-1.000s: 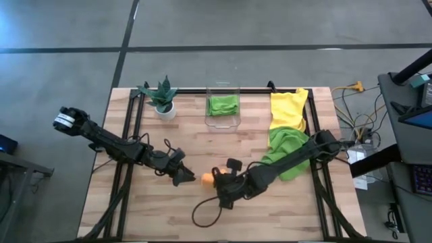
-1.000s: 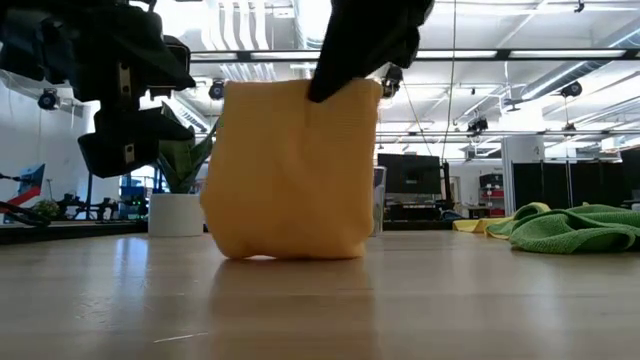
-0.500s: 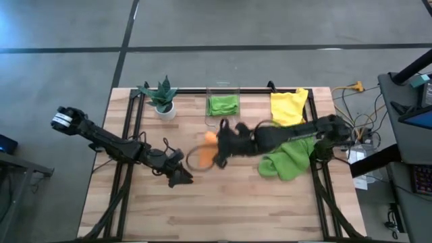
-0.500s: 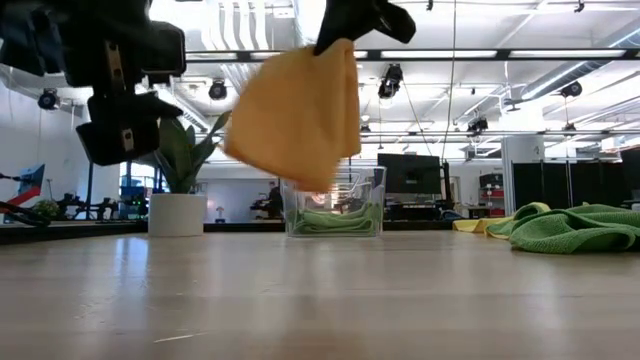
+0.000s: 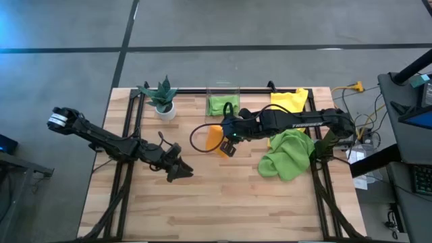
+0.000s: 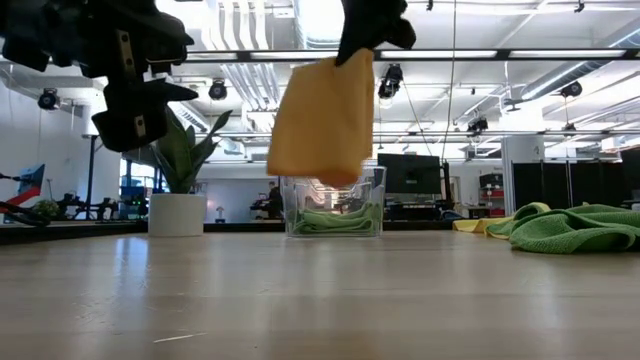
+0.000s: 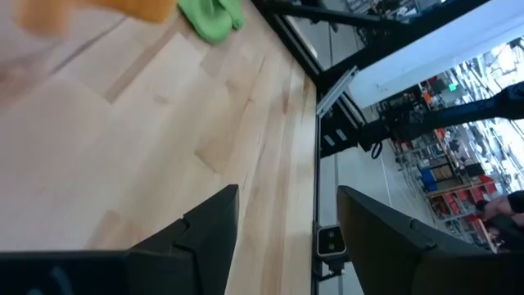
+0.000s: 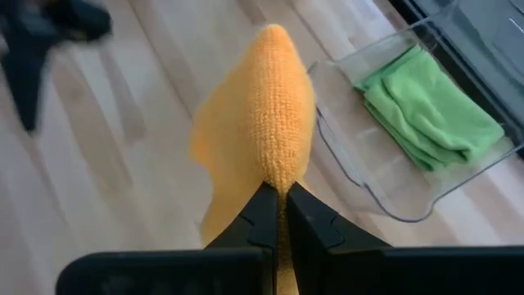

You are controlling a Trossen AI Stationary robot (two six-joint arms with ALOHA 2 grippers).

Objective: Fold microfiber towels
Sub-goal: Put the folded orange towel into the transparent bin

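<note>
An orange towel (image 6: 322,120), folded, hangs in the air just in front of the clear bin (image 5: 223,113). My right gripper (image 8: 282,201) is shut on its top. Another towel, lime green and folded (image 8: 426,106), lies inside the bin. A crumpled lime green towel (image 5: 287,155) and a yellow towel (image 5: 289,101) lie on the table at the right. My left gripper (image 7: 286,221) hovers open over the table's left middle (image 5: 177,169) with nothing between its fingers. My right gripper pinches the orange towel's upper folded edge (image 8: 282,168) between its two fingers, which slant down from the table's right. The fingers hold several layers. The towel hangs below the fingers, clear of the table, with its lower end (image 6: 335,178) swung slightly aside.
A small potted plant (image 5: 162,100) stands at the far left. Dark frame rails (image 5: 131,128) run along both sides of the wooden table. Bare wood (image 5: 223,202) spreads over the near half.
My right gripper has gone up and toward the table's far edge, carrying the orange towel. The towel's lower end rested on the table a second ago. Now the towel hangs clear near the bin and swings.
</note>
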